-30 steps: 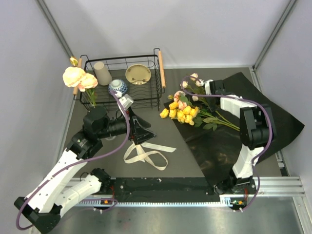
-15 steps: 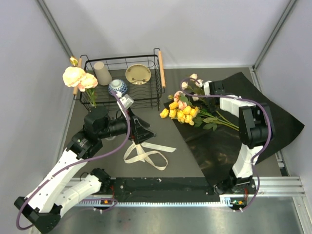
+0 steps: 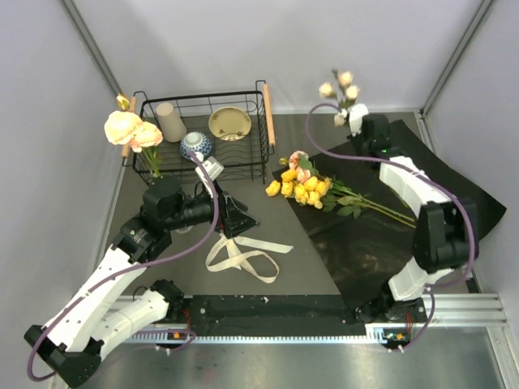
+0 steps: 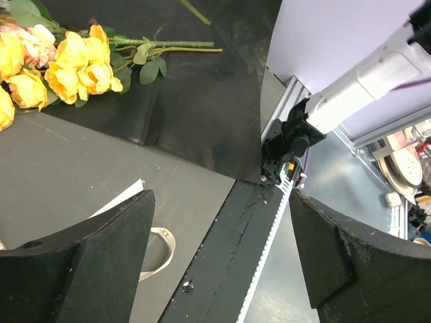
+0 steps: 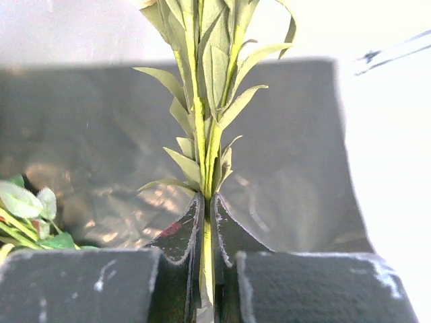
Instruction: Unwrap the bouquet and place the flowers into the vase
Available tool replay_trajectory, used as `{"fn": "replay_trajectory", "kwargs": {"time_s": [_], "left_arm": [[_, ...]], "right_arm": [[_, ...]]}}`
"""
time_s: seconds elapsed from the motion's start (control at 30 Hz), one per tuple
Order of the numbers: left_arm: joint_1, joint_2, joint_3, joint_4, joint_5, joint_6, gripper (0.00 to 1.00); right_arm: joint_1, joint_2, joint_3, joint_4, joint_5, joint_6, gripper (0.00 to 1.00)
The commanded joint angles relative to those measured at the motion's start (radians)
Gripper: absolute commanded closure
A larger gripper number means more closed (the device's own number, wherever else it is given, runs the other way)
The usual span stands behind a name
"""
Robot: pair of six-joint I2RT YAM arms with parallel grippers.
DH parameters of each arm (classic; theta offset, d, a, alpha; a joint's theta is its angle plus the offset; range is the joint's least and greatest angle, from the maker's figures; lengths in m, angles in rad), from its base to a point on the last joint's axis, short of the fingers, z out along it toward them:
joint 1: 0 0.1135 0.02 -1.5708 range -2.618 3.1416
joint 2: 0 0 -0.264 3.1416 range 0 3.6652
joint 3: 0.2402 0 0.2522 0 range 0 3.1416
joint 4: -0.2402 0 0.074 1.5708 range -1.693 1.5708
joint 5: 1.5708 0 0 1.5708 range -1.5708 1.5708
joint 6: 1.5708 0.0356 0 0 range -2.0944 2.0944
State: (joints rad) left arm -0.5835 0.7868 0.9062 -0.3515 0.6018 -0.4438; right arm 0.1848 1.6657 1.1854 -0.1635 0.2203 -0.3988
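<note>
The bouquet lies unwrapped: yellow and pink flowers (image 3: 302,186) rest on the spread black paper (image 3: 381,235), stems pointing right. The yellow blooms (image 4: 64,64) also show in the left wrist view. My right gripper (image 3: 357,121) is shut on the green leafy stem (image 5: 202,128) of a few pale roses (image 3: 340,85), held up near the back wall; its jaws (image 5: 205,205) pinch the stem. My left gripper (image 3: 235,215) hangs open and empty over the table, near the ribbon (image 3: 243,255); in its wrist view (image 4: 221,202) nothing lies between the fingers. Peach roses (image 3: 130,128) stand upright at the basket's left; I cannot make out the vase under them.
A black wire basket (image 3: 263,121) at the back holds a beige cup (image 3: 170,121), a blue-patterned bowl (image 3: 196,146) and a yellowish dish (image 3: 229,123). The cream ribbon lies loose on the grey table. A toothed rail (image 3: 276,312) runs along the near edge.
My right gripper closed on the pale roses' stem and lifted them up and back, away from the bunch on the paper. The left arm stayed still.
</note>
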Motion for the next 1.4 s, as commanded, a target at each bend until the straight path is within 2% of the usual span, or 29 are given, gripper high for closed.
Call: {"fn": "replay_trajectory", "kwargs": {"time_s": [0.0,0.2,0.27,0.3,0.33,0.37,0.43,0.5,0.63,0.67,0.87,0.93,0.97,1.0,1.07,1.13,1.2,1.3,1.37], "left_arm": [[-0.001,0.003,0.004,0.045,-0.027,-0.012,0.13],[-0.001,0.041,-0.013,0.154,0.007,-0.056,0.14],[-0.002,0.058,-0.007,0.181,0.029,-0.076,0.14],[-0.001,0.063,-0.004,0.209,0.036,-0.082,0.14],[-0.001,0.066,-0.003,0.223,0.044,-0.09,0.14],[-0.001,0.066,-0.004,0.235,0.05,-0.105,0.15],[-0.001,0.065,-0.013,0.281,0.072,-0.124,0.17],[-0.002,0.065,-0.03,0.343,0.101,-0.163,0.17],[-0.002,0.066,-0.067,0.465,0.121,-0.257,0.17],[-0.003,0.066,-0.067,0.47,0.119,-0.265,0.16],[-0.002,0.06,-0.059,0.421,0.052,-0.257,0.15],[-0.002,0.051,-0.05,0.395,-0.005,-0.26,0.2],[-0.001,0.048,-0.046,0.379,-0.081,-0.268,0.31],[-0.001,0.04,-0.043,0.381,-0.108,-0.279,0.37],[-0.001,0.038,-0.038,0.42,-0.114,-0.286,0.42],[-0.001,0.048,-0.024,0.45,-0.123,-0.282,0.37],[-0.001,0.071,0.005,0.439,-0.126,-0.27,0.27],[-0.001,0.1,0.039,0.422,-0.131,-0.254,0.26],[-0.001,0.107,0.051,0.433,-0.132,-0.257,0.3]], "right_arm": [[0.01,-0.223,0.108,0.007,0.044,0.024,1.0],[0.099,-0.441,0.154,-0.129,-0.073,0.191,1.0],[0.12,-0.507,0.111,-0.137,-0.252,0.265,1.0],[0.12,-0.565,0.088,-0.128,-0.33,0.355,1.0],[0.12,-0.592,0.062,-0.11,-0.472,0.398,1.0],[0.123,-0.612,0.006,-0.056,-0.539,0.528,1.0],[0.133,-0.659,-0.053,0.014,-0.695,0.638,1.0],[0.179,-0.685,-0.141,0.119,-0.758,0.764,1.0],[0.32,-0.728,-0.239,0.179,-0.733,0.793,1.0],[0.384,-0.733,-0.245,0.176,-0.711,0.778,1.0],[0.522,-0.725,-0.244,0.186,-0.635,0.738,1.0],[0.556,-0.712,-0.23,0.188,-0.622,0.736,1.0],[0.568,-0.706,-0.224,0.185,-0.61,0.735,1.0],[0.582,-0.689,-0.216,0.18,-0.595,0.732,1.0],[0.614,-0.673,-0.198,0.171,-0.576,0.719,1.0],[0.633,-0.658,-0.185,0.171,-0.556,0.715,1.0],[0.639,-0.647,-0.178,0.177,-0.564,0.722,1.0],[0.66,-0.644,-0.17,0.188,-0.564,0.727,1.0],[0.677,-0.644,-0.168,0.19,-0.556,0.721,1.0]]}}
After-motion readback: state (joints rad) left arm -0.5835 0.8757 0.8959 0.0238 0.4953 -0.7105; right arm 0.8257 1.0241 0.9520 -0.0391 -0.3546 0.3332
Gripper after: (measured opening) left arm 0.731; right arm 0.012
